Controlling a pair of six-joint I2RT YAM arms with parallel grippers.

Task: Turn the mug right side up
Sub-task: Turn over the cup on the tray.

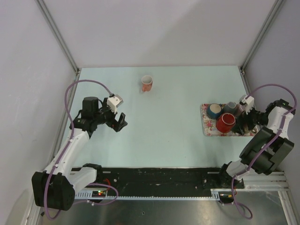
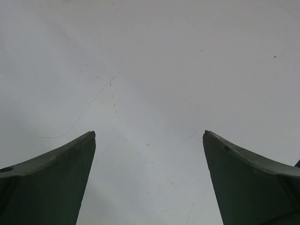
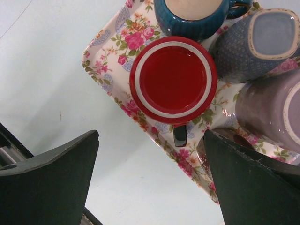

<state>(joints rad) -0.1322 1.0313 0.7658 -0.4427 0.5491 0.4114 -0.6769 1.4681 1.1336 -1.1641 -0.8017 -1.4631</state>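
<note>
Two claws spread wide, pink mug [image 1: 147, 83] seemingly upright, red mug [image 3: 173, 80] on floral tray [image 3: 108, 51].

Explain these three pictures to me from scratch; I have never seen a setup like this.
The big picture looks down from above on a pale table with two robot arms bolted at its near edge. Each arm ends in a two-fingered grasping tool: the left tool hangs over bare table, the right tool over a flowered tray. Both are open and hold nothing.

The other two pictures come from cameras on the wrists; the dark wedges at the bottom are each tool's own fingers. The left wrist sees only table. The right wrist looks down on the tray, with a red mug and other mugs packed around it.

A small pink mug stands alone near the far edge.
</note>
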